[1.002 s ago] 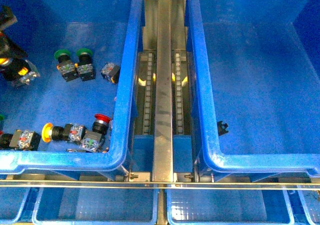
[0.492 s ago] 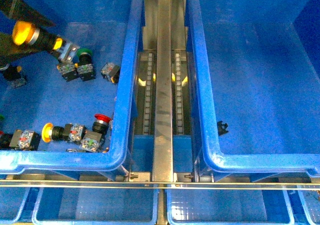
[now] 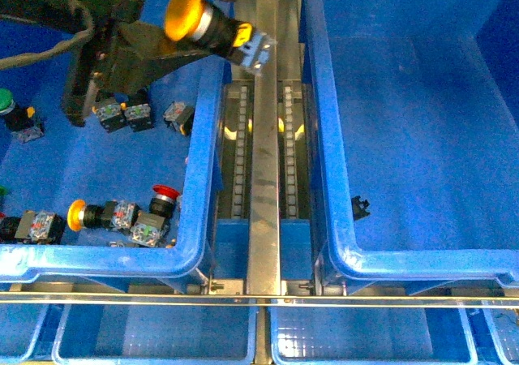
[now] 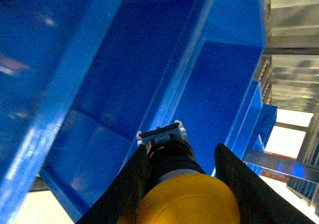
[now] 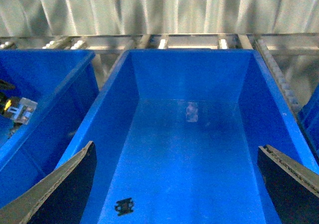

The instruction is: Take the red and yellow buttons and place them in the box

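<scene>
Front view: yellow button [image 3: 203, 23] near rail [image 3: 263, 186]

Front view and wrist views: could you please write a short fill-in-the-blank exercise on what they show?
The left gripper is shut on the lifted button, whose cap is ___.
The bin holding the red-capped button is the ___ one in the front view.
The right gripper is ___ and holds nothing.
The other bin has a small ___ fleck on its floor.
Missing: yellow; left; open; black.

Overhead front, two wrist views.
Front looking steeply down over left bin [image 3: 204, 138] and right bin [image 3: 327, 138]; left wrist close behind yellow button [image 4: 185, 204]; right wrist down into right bin, black fleck [image 5: 123, 205] shared with front.
</scene>
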Robot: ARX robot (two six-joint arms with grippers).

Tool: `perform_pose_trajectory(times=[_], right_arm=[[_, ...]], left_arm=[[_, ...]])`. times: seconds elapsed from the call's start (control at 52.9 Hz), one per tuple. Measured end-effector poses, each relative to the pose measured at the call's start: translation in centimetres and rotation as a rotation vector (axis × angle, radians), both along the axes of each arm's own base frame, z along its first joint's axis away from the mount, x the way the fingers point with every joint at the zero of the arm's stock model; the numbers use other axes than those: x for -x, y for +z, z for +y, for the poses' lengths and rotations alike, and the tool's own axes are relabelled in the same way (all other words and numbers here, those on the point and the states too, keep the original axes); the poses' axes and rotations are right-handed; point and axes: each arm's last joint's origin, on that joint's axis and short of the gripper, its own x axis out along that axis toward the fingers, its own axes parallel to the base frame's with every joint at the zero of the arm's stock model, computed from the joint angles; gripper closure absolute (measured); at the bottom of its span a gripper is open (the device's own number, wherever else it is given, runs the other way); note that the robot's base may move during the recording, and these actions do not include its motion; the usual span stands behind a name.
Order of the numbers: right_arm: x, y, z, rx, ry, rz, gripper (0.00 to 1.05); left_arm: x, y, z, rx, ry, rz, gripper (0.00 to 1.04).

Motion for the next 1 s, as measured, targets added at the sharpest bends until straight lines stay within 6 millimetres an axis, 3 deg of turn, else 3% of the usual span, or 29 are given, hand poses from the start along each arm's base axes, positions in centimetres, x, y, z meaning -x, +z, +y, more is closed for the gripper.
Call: perform_pose_trajectory(times=[0.397,0.624,0.908,1.002], right_arm=[[0.0,0.0,0.0,0.0,0.0,0.0,0.07],[0.0,0.0,0.0,0.0,0.0,0.0,0.07],[0.0,0.0,0.0,0.005,0.012,0.011,0.07],[-0.2,-0.4,0.0,0.136,0.235,0.312,0.07]], left_arm=[[0.5,1.8,-6.0,0.131,-0.096,-0.023,0.72],[1.3,1.8,-10.2,0.153,-0.168,0.008,0.72],[1.5,1.4,-10.1,0.145,-0.158,0.02,0.72],[1.5,1.2,-9.9,0.138,-0.145,0.024,0.72]])
